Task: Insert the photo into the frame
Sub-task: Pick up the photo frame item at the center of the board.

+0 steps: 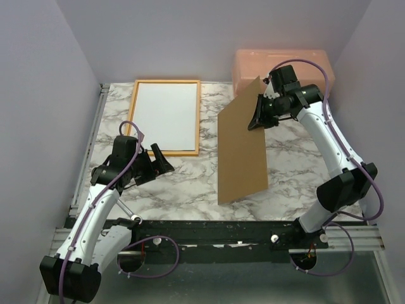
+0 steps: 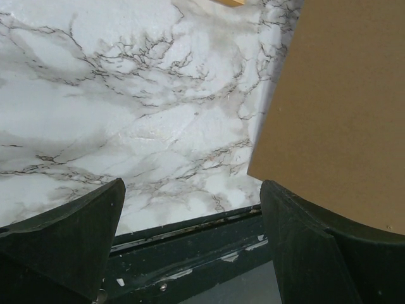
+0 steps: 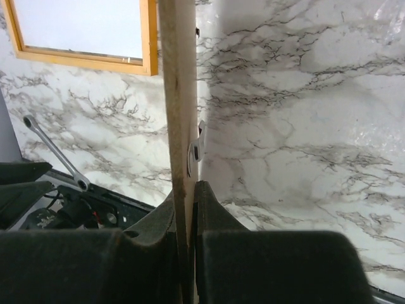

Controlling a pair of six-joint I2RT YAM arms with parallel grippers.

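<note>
One board in right tool, frame nearby

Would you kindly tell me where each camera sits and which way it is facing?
Top external: above and behind the bases, looking down at the table, frame and brown board; left arm and right arm show.
Left wrist: low over the marble, facing the board's corner; open left fingers show.
Right wrist: looks down the board's edge, pinched by the right fingers, frame corner beyond.
Shared: both wrist views catch the board.
</note>
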